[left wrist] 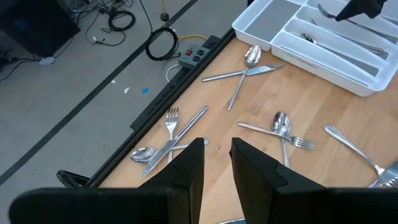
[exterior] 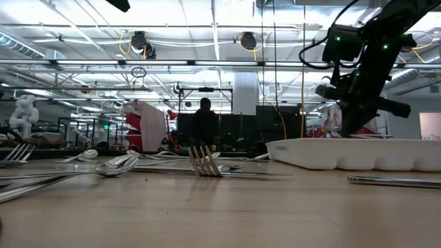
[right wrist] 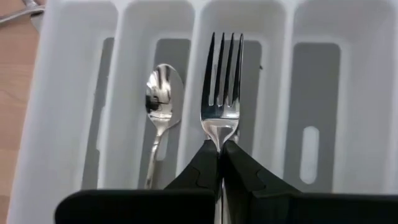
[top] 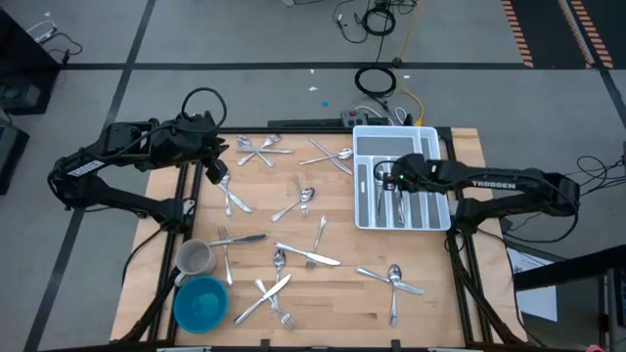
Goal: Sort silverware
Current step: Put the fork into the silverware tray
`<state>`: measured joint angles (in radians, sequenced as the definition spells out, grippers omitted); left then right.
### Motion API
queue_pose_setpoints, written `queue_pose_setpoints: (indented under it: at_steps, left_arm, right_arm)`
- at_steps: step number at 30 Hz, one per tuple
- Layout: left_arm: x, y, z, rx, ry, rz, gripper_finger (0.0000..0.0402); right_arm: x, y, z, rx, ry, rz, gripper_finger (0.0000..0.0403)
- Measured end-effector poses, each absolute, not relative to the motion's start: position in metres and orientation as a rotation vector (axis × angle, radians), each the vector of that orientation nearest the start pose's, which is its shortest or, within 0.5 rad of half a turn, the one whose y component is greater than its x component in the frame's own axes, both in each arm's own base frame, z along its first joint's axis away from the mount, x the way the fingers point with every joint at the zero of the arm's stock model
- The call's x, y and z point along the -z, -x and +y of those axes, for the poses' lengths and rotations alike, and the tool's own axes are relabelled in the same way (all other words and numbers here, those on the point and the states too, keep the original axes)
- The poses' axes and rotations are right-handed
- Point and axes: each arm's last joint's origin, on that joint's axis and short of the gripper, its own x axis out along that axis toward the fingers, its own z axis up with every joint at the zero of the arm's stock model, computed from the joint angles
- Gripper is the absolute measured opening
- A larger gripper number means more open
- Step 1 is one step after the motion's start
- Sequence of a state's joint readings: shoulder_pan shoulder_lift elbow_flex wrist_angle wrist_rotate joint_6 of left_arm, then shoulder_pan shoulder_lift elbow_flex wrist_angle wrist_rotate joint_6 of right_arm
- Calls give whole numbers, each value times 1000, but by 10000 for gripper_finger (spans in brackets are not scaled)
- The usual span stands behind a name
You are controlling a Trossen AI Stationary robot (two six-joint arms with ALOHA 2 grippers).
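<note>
This is looking like a robotics lab or industrial test hall: the wooden table (top: 323,254) is standing on a grey concrete floor (top: 245,34) marked with dark tape lines and orange hazard stripes (top: 577,29), with loose cables (top: 377,80) and a power strip (left wrist: 194,55) lying beside it. Beyond the table, the low view is showing a high ceiling with exposed trusses, pipes and strip lights (exterior: 172,45), and a person (exterior: 204,124) is standing among dark monitors, with a white humanoid robot figure (exterior: 24,114) waiting far off.
</note>
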<state>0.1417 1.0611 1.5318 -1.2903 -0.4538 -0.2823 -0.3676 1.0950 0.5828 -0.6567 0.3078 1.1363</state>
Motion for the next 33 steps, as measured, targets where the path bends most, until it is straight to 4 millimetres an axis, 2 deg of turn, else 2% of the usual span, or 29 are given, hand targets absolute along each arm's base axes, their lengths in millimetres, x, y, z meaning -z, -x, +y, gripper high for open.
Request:
queue_pose_setpoints:
  at_steps: [15, 26, 33]
  left_arm:
    - [-430, -143, 34, -688, 121, 731, 89]
    - [-430, -143, 34, -692, 119, 730, 89]
    - [-430, -143, 34, -692, 118, 731, 89]
  right_arm:
    - [-170, -160, -67, 1218, -994, 749, 0]
    - [-151, -179, -73, 1210, -1003, 763, 0]
    - [-143, -182, -74, 1214, -1007, 804, 0]
